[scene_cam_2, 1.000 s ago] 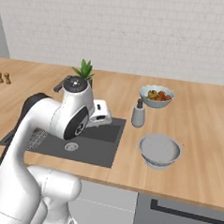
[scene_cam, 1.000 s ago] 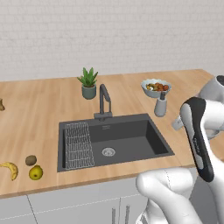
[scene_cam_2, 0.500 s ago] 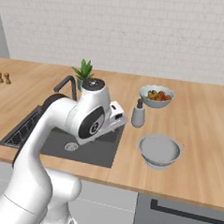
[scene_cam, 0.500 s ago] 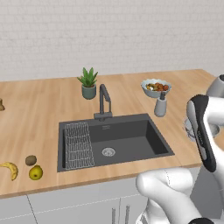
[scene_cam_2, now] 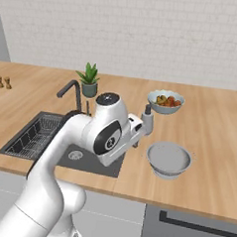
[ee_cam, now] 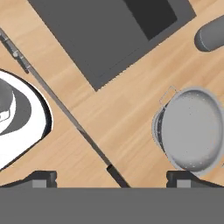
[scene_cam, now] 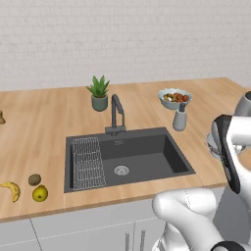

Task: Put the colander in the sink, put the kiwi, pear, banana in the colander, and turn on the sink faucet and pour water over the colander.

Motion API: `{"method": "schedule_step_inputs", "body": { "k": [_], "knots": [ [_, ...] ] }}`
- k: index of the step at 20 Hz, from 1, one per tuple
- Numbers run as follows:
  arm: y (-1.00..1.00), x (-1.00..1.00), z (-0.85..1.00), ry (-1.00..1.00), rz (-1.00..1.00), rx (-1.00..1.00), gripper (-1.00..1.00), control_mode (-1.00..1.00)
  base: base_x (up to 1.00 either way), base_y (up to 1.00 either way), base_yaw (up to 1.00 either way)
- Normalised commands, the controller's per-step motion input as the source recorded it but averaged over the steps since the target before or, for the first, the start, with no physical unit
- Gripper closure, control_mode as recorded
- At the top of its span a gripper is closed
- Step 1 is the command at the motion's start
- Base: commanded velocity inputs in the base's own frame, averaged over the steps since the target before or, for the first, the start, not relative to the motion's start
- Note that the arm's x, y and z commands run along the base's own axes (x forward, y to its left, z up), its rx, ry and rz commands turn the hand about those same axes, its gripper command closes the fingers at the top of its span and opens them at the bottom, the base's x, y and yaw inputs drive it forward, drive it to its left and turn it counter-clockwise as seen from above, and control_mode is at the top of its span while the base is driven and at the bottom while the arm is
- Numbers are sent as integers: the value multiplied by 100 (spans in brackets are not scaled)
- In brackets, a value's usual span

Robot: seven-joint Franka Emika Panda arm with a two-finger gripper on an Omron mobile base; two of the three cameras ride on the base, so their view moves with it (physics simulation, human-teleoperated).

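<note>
The colander (scene_cam_2: pixel 168 159) sits upright on the wooden desk (scene_cam_2: pixel 213 146), to the right of the sink (scene_cam: pixel 147 157) and near the front edge; in the hand view it appears as a round perforated bowl (ee_cam: pixel 191 134) with one small handle toward the sink. The claw (ee_cam: pixel 111 177) hangs above the desk between the sink and the colander, its two finger tips (ee_cam: pixel 43 178) wide apart and clasping nothing. The sink is a dark rectangular basin with a round metal drain (scene_cam: pixel 121 170) and a wire rack (scene_cam: pixel 88 163) along its left side. The sink faucet (scene_cam: pixel 116 113) stands upright at the far edge of the basin, with no stream at its spout. At the left end of the desk, near the front edge, the banana (scene_cam: pixel 12 189), the kiwi (scene_cam: pixel 34 179) and the pear (scene_cam: pixel 40 193) lie close together, well apart from the colander. Beyond the sink stand a potted plant (scene_cam: pixel 99 93), a bowl of mixed fruit (scene_cam_2: pixel 165 101) and a grey dispenser bottle (scene_cam: pixel 180 117), the bottle just in front of the bowl
</note>
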Motion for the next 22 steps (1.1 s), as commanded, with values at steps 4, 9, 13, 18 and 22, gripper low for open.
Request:
{"method": "schedule_step_inputs", "body": {
  "k": [4,9,13,18,22],
  "knots": [
    [-44,22,-36,1,1,-11,-100,-100,0,0,0],
    [-34,29,-30,0,0,-5,-100,-100,0,0,0],
    [-24,44,-18,2,0,0,-100,-100,0,0,0],
    [-15,39,-18,2,0,0,-100,-100,0,0,0],
    [-1,28,-25,0,-2,0,-100,-100,0,0,0]
  ]
}}
